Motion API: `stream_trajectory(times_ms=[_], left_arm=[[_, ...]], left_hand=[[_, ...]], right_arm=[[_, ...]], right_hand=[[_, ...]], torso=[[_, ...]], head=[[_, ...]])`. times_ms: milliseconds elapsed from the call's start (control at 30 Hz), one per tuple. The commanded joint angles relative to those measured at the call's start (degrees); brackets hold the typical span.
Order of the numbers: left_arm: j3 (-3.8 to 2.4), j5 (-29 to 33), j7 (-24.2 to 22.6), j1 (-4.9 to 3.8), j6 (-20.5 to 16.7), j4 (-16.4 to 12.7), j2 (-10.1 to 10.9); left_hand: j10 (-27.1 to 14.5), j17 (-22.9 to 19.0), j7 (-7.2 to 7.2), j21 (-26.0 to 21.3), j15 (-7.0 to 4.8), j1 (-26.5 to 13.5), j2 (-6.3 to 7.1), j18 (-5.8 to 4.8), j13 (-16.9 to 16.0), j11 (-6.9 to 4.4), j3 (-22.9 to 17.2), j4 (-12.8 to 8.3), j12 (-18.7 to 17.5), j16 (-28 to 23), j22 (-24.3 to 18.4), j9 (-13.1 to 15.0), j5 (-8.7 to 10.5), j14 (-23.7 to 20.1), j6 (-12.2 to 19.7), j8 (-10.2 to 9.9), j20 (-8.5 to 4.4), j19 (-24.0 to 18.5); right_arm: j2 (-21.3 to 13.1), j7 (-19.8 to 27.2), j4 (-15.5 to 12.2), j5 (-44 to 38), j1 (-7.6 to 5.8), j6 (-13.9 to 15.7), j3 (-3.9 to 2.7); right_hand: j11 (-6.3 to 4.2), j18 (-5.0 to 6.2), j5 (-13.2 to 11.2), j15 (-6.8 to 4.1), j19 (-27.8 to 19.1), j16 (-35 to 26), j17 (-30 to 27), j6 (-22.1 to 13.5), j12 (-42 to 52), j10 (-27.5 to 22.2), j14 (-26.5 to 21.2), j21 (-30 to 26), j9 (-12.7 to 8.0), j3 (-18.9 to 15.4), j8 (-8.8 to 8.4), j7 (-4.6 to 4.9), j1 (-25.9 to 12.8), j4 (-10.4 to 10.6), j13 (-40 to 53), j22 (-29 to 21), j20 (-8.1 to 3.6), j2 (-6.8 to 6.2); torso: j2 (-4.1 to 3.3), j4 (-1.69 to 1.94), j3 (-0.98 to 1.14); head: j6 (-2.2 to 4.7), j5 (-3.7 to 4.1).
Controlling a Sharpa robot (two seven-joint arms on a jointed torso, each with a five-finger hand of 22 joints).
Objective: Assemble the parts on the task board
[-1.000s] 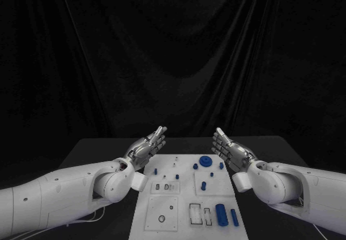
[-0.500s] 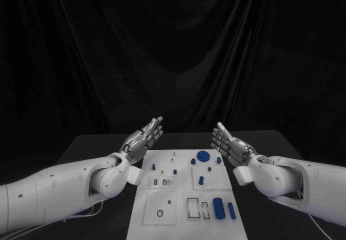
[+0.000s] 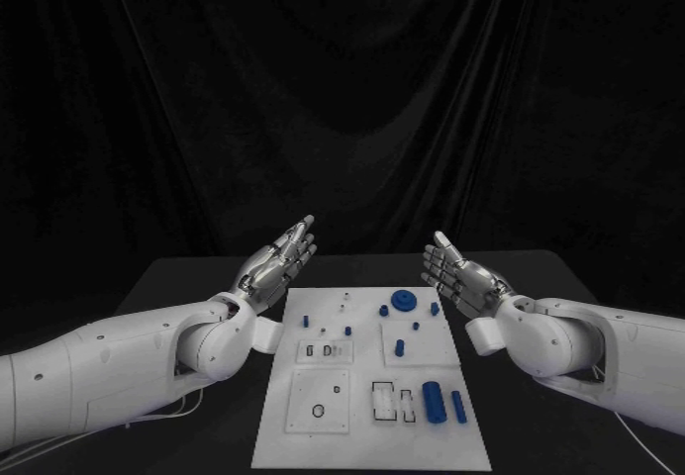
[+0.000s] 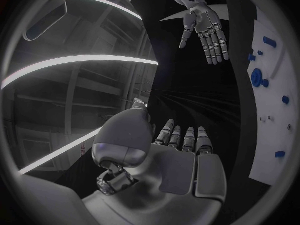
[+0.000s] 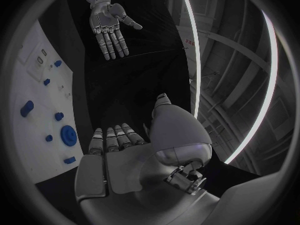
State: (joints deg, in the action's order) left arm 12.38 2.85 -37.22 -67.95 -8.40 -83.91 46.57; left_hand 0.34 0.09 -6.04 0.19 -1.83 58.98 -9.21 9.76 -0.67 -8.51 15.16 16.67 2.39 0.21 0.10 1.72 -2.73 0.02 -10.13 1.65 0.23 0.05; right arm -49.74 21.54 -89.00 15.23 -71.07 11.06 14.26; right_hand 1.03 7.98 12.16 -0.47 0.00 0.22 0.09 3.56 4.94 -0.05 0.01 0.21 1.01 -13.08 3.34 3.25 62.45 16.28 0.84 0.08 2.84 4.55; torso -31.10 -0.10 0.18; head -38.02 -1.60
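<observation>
1. Left hand (image 3: 277, 260) first: it's up off the table with fingers straight and apart, palm facing in, holding nothing. The task board (image 3: 374, 445) lies just beside it on the inner side, lower down.
2. Board next, between your two hands. You've got a big blue round part (image 3: 404, 299) at the far end, nearer the right hand, small blue pegs scattered around it, and a fat blue cylinder (image 3: 434, 401) with a thinner blue rod (image 3: 458, 406) right beside it at the near end, back past the right wrist.
3. Right hand (image 3: 459, 277): same deal, raised, flat and spread, empty, palm facing the left one across the board.
4. My read: you're at the very start. Nothing's picked up, and the parts look untouched, though I can't tell which small ones already sit in their holes.
5. Next move probably wants the right hand dropping toward that big round part, since it's closest to it, with fingers closing round one part cleanly without knocking its neighbour.
</observation>
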Motion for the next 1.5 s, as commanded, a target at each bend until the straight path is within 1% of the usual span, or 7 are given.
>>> stream_trajectory(times_ms=[33, 133, 233, 467, 700, 1000, 1500], left_arm=[[-0.07, -0.6, -3.0, -0.15, -5.4, -0.1, 0.2], [-0.07, -4.1, -4.0, -0.15, -4.8, 0.1, 0.5], [-0.07, -8.8, -5.0, -0.15, -5.1, -0.2, 1.0], [-0.07, -14.7, -6.4, -0.17, -6.0, -1.9, 2.3], [-0.08, -20.8, -7.2, -0.19, -7.3, -4.0, 4.5], [-0.09, -23.5, -7.2, -0.21, -8.2, -5.9, 7.0], [-0.09, -23.8, -6.6, -0.25, -7.6, -6.8, 8.5]], left_hand=[[0.1, -0.1, 0.45, -0.2, -5.49, 1.2, -0.22, 0.31, -0.1, 0.51, 0.2, -0.1, 0.7, -0.2, -0.1, -0.1, -0.70, 0.0, -0.7, -0.1, 0.65, 0.0], [0.0, -0.1, 0.87, -0.2, -3.97, 2.0, -0.70, 0.42, -0.1, 1.01, 0.2, 0.0, 0.8, -0.2, -0.1, -0.2, -2.00, 0.0, -1.0, -0.1, 1.93, 0.0], [0.1, -0.1, 0.42, -0.2, -3.28, 3.6, -1.06, 0.32, -0.1, 0.46, 0.1, -0.1, 1.1, -0.2, -0.1, -0.1, -3.32, 0.0, -2.0, 0.0, 4.31, 0.0], [0.2, -0.1, 0.88, -0.2, -2.04, 6.1, -1.35, 0.32, -0.1, 0.90, 0.1, 0.0, 1.4, -0.2, -0.1, -0.1, -5.99, 0.0, -2.8, 0.0, 5.48, 0.0], [0.3, -0.1, 1.23, -0.2, -1.00, 7.8, -1.54, 0.34, -0.2, 1.23, 0.1, 0.0, 1.7, -0.2, -0.1, 0.0, -8.15, 0.0, -3.8, 0.1, 6.48, 0.0], [0.5, -0.1, 1.80, -0.2, 0.66, 9.0, -1.91, 0.40, -0.2, 1.88, 0.2, 0.0, 1.6, -0.2, -0.1, 0.0, -10.56, 0.0, -4.2, 0.1, 7.41, 0.0], [0.5, -0.1, 2.34, -0.2, 1.89, 11.3, -2.58, 0.42, -0.1, 2.50, -0.2, -0.1, 1.3, -0.2, -0.1, 0.0, -14.74, 0.0, -4.3, 0.1, 8.21, 0.0]], right_arm=[[-0.4, -1.0, 0.5, -10.5, -1.17, -0.3, -0.06], [-0.7, -2.1, 1.1, -19.0, -2.62, -0.9, -0.06], [-1.2, -3.8, 1.4, -27.7, -4.28, -1.1, -0.06], [-2.2, -9.1, 1.5, -52.4, -8.38, -1.0, -0.06], [-2.5, -13.3, 0.2, -78.8, -10.68, 1.0, -0.06], [-2.9, -20.4, -3.0, -106.6, -11.75, 2.5, -0.07], [-2.2, -25.3, -3.7, -114.8, -11.98, -3.7, -0.07]], right_hand=[[2.88, -0.62, 2.5, 4.30, 0.0, -0.2, -0.1, 1.1, 0.8, 0.1, 0.0, -0.2, 0.2, 1.3, 0.98, 2.48, 3.2, 0.4, 0.1, -0.1, 4.49, -1.64], [5.37, 0.98, 2.2, 8.85, 0.7, 0.7, 0.4, 0.7, 2.1, 0.5, 0.6, 0.4, 0.1, 3.1, 0.14, 3.13, 4.4, 0.4, 0.3, 0.4, 11.28, -4.74], [5.29, 1.31, 3.6, 12.58, 2.0, 2.8, 1.0, 2.0, 2.9, 1.0, 2.3, 1.4, 0.3, 5.1, 0.55, 4.40, 6.5, 0.6, 0.5, 1.0, 14.03, -6.15], [9.39, -3.52, 12.5, 16.77, 21.5, 13.5, 3.2, 9.8, 9.1, 8.7, 22.2, 11.0, 1.0, 5.3, 2.21, 8.51, 17.2, -2.4, 1.5, 5.2, 13.83, -3.81], [10.04, 2.38, 7.1, 10.27, 48.5, 17.8, 4.6, 24.3, 16.6, 28.4, 48.8, 16.8, 2.1, 11.9, 5.06, 8.92, 23.3, -6.3, 2.6, 6.2, 12.87, -5.08], [5.14, 2.44, 2.1, 0.90, 71.1, 22.5, 10.2, 40.9, 12.7, 44.2, 77.4, 25.6, 2.8, 15.9, 6.51, 5.26, 25.5, -11.2, 2.8, 10.0, 3.44, -6.16], [3.92, 2.34, -0.8, -1.39, 75.2, 35.7, 23.8, 43.2, 4.8, 50.5, 82.7, 36.8, 2.8, 20.3, 2.32, 3.86, 22.9, -11.4, 2.9, 19.1, 1.14, -8.49]], torso=[[-0.04, 0.01, 0.02], [-0.05, 0.02, 0.02], [-0.08, -0.02, -0.01], [-0.27, 0.18, -0.03], [-1.31, 0.80, -0.12], [-4.79, 3.23, -0.04], [-8.50, 4.65, -0.59]], head=[[-0.94, 0.13], [-1.61, -0.10], [-2.78, -0.52], [-5.93, -2.25], [-7.11, -2.40], [-6.23, 0.34], [-4.97, 2.19]])
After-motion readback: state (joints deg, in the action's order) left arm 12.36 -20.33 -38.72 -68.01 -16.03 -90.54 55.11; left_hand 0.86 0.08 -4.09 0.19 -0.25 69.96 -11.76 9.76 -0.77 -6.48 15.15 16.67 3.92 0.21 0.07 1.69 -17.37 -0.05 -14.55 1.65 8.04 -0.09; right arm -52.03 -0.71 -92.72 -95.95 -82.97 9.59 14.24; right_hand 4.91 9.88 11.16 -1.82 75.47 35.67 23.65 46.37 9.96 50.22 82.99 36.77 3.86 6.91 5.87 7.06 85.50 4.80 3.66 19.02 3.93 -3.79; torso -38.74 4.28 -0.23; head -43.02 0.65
